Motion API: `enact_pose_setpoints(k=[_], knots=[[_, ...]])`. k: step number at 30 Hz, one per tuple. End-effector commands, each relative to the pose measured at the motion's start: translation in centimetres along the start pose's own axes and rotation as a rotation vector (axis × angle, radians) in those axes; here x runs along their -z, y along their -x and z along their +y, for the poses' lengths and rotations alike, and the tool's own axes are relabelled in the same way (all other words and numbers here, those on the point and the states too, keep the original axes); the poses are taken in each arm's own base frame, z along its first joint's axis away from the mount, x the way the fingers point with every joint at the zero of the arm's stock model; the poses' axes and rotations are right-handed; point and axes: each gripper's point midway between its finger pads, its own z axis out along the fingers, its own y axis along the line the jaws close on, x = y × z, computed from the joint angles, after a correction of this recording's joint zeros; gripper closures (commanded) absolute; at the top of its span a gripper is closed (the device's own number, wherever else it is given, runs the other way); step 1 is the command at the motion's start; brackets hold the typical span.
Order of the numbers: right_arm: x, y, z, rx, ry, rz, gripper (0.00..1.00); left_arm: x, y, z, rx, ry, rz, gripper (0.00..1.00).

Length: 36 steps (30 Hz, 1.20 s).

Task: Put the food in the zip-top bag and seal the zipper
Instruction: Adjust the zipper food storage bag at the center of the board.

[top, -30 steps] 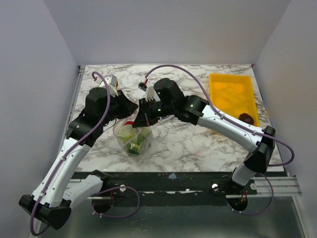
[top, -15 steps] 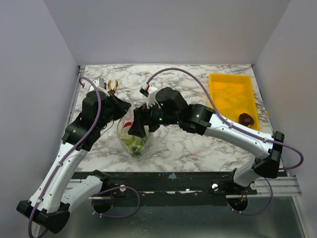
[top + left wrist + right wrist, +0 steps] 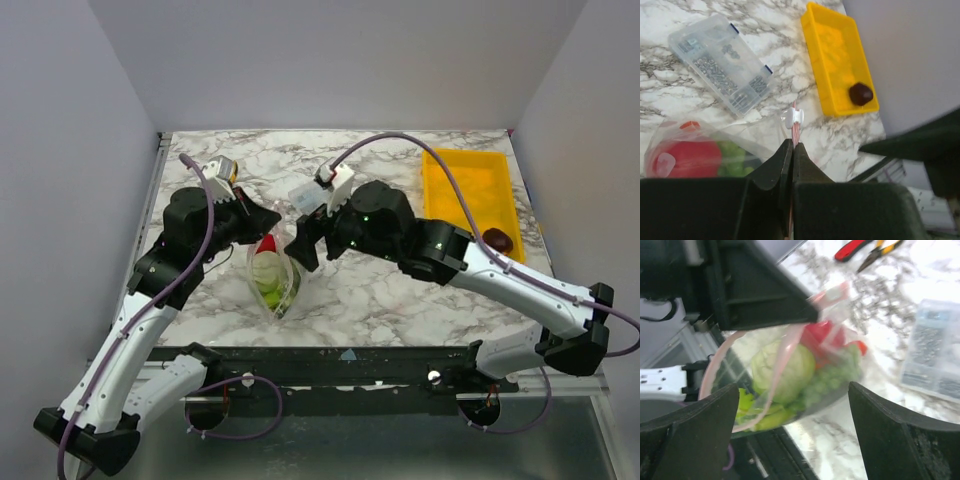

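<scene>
Yellow tray (image 3: 462, 190), clear box (image 3: 720, 62), pliers (image 3: 850, 249)

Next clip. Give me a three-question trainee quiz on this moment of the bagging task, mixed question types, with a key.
1. Fill in: the left gripper is shut on the zip-top bag's pink ____.
2. True or false: the right gripper is clamped on the zip-top bag.
3. Where does the dark maroon piece lie? A in the zip-top bag; B in the yellow tray; C in the left gripper.

Key: 1 zipper. 2 false, its jaws stand wide open. 3 B.
</scene>
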Motion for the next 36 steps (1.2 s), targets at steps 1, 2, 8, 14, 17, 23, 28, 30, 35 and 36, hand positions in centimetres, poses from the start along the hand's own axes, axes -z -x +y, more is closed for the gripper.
enact_pose_setpoints(k=[1, 2, 8, 14, 17, 23, 28, 30, 35, 36], knots=[[1.6, 0.5, -6.4, -0.016, -0.063, 0.006, 0.08, 0.7, 0.0, -3.9, -0.337, -0.247, 0.063, 1.00], [1.9, 0.3, -7.5, -0.042, -0.040, 0.017, 0.08, 0.7, -0.3, -4.0, -0.366, -0.266, 0.093, 1.00], [3.0, -0.1, -6.5, 0.057, 0.104, -0.043, 0.10, 1.5, -2.6, -6.0, -0.475, -0.456, 0.256, 1.00], [4.3, -1.6, -1.7, 0.102, 0.475, -0.024, 0.17, 4.0, -5.1, -8.9, -0.458, -0.731, 0.407, 1.00], [4.8, -1.9, -0.8, 0.140, 0.557, -0.036, 0.28, 4.8, -5.9, -9.2, -0.442, -0.798, 0.443, 1.00], [4.7, -2.3, -1.2, 0.121, 0.667, -0.025, 0.34, 4.9, -6.6, -9.1, -0.416, -0.834, 0.463, 1.00], [4.7, -2.9, -0.5, 0.114, 0.743, -0.004, 0.49, 4.9, -6.9, -9.3, -0.388, -0.868, 0.490, 1.00], [4.8, -3.0, -0.2, 0.102, 0.773, -0.004, 0.53, 4.8, -7.1, -9.3, -0.373, -0.878, 0.501, 1.00], [4.8, -3.1, 0.5, 0.077, 0.841, -0.021, 0.84, 4.5, -7.3, -9.1, -0.351, -0.862, 0.516, 1.00], [4.8, -3.2, 0.5, 0.072, 0.847, -0.018, 0.91, 4.3, -7.3, -8.9, -0.350, -0.845, 0.515, 1.00]])
